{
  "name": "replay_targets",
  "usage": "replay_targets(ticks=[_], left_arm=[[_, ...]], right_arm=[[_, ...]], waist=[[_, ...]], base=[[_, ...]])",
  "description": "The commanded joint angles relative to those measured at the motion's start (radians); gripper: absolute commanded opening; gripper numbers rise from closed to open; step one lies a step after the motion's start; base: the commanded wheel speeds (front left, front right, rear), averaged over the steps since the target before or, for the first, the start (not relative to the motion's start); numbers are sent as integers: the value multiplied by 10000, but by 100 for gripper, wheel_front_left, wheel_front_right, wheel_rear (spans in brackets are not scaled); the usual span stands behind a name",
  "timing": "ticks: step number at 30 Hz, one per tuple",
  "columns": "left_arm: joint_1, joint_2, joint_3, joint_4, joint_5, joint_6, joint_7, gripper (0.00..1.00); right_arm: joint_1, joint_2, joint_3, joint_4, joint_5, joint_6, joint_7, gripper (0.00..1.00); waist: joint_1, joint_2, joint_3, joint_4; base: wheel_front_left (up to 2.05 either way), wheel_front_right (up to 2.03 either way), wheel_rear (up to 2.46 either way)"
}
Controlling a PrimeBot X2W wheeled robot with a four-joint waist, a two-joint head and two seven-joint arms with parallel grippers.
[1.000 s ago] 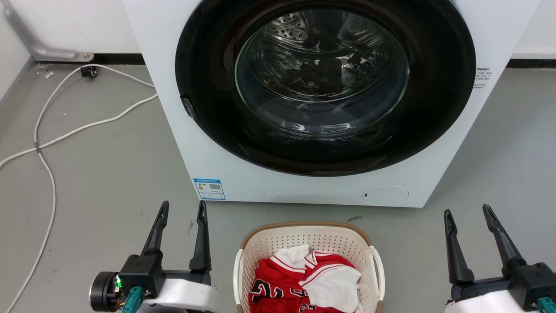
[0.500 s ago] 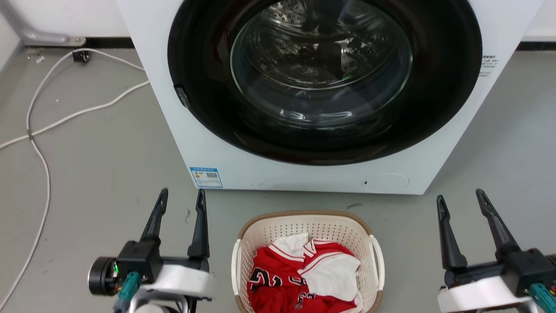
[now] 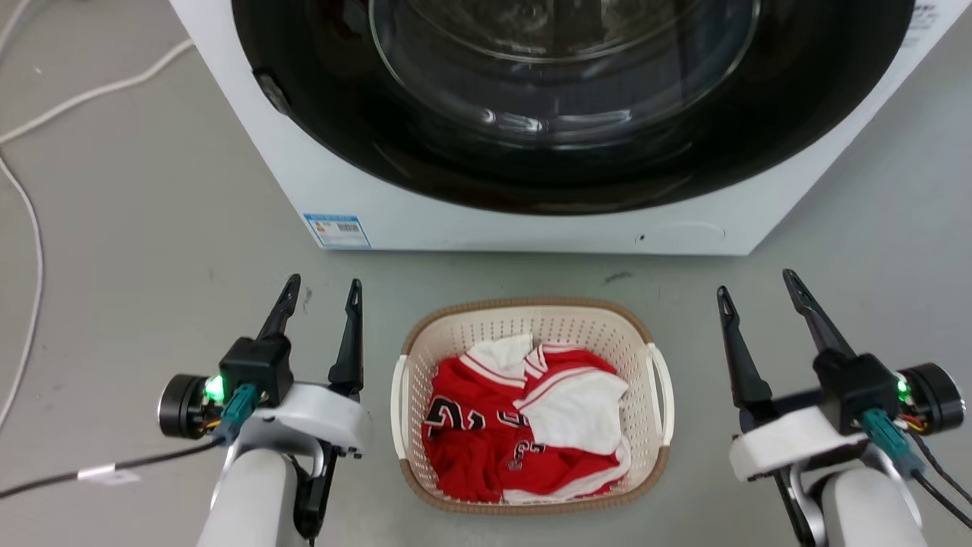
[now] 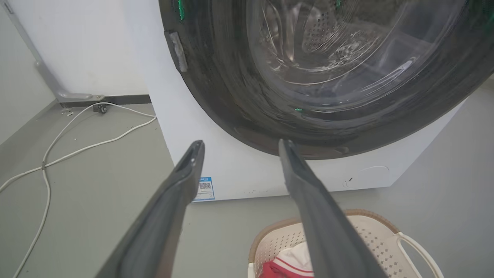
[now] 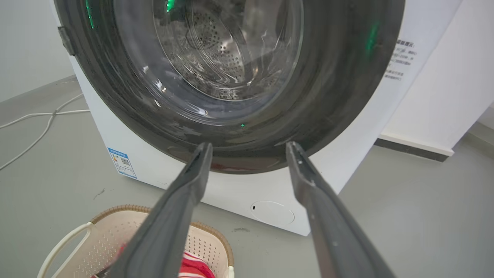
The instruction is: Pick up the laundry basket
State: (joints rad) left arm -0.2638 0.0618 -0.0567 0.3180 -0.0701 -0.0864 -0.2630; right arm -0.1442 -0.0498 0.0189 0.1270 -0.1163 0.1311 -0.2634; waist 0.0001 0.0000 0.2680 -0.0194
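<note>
- The grey floor (image 3: 152, 228) spreads out before me, smooth, with a few dark scuffs.
- A white washing machine (image 3: 456, 232) stands on it.
- The laundry basket (image 3: 531, 327) sits on it near the machine's front, not touching it.
- White cables (image 4: 43, 166) trail across it on my left.

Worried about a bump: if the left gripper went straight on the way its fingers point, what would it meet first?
The left gripper would probably meet the washing machine first, on its white front near the blue label. The laundry basket lies to the right, outside that line.
</note>
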Motion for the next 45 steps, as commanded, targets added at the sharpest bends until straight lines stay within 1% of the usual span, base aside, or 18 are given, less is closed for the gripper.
replay_targets(ticks=[1,10,17,28,31,40,45], left_arm=[[-319,63,-15,274,94,-59,-26,100],[-1490,195,-209,2384,341,-202,-26,100],[-2114,176,-488,3954,339,-298,-28,100],[-3214,233,-1044,5886,498,-364,-26,100],[-3474,193,-1094,6305,474,-282,-28,100],[-4076,180,-1301,7111,505,-283,-28,100],[-4360,134,-1373,7465,432,-242,-28,100]], right_arm=[[-303,-7,48,293,-99,-7,-21,100],[-1456,-7,148,1963,-362,-8,-20,100],[-2198,-6,388,3785,-488,-8,-21,100],[-3469,-4,648,5852,-689,-8,-21,100],[-3761,-7,720,6314,-625,-8,-20,100],[-4483,-6,693,7481,-658,-7,-19,100],[-4789,-6,617,7837,-576,-8,-19,100]], waist=[[-1,0,513,-124],[-1,0,1719,-231],[-1,0,2381,-227],[-1,0,3704,-238],[-1,0,4014,-255],[-1,0,4852,-323],[-1,0,5152,-299]], base=[[0,0,0],[0,0,0],[0,0,0],[0,0,0],[0,0,0],[0,0,0],[0,0,0]])
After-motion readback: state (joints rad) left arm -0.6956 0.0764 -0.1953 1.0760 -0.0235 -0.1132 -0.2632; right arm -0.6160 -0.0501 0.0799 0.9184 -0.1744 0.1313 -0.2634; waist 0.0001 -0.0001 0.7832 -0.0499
